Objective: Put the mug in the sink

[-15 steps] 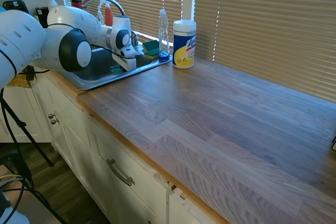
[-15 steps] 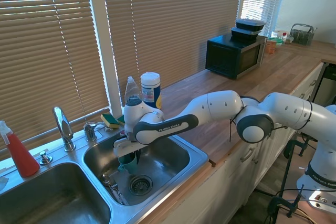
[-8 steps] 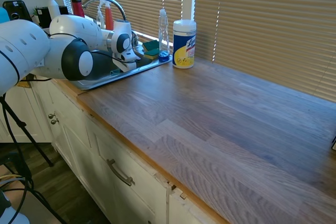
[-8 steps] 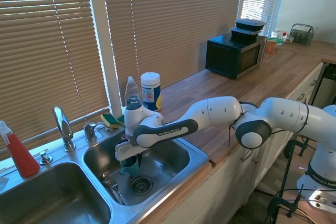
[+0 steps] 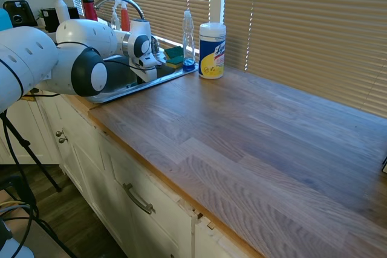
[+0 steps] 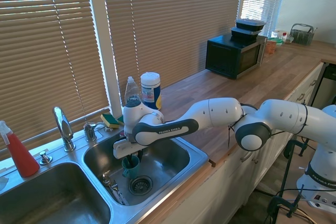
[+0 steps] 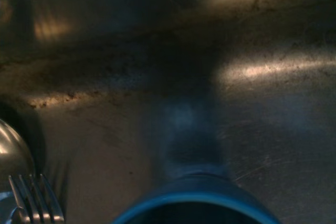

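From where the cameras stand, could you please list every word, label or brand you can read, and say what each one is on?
"FRANKA EMIKA": on the arm's dark band, small but readable.
Wipes canister: yellow label, print too blurred to read.
Soap bottle: blue label, too small to read.
Mug, sink, microwave: no text visible.

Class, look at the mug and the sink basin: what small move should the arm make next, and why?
Probably open the pincer and let go. The mug stands upright, low in the right basin of the sink, beside the drain and seemingly on the floor. Whether the fingers grip it now is unclear.
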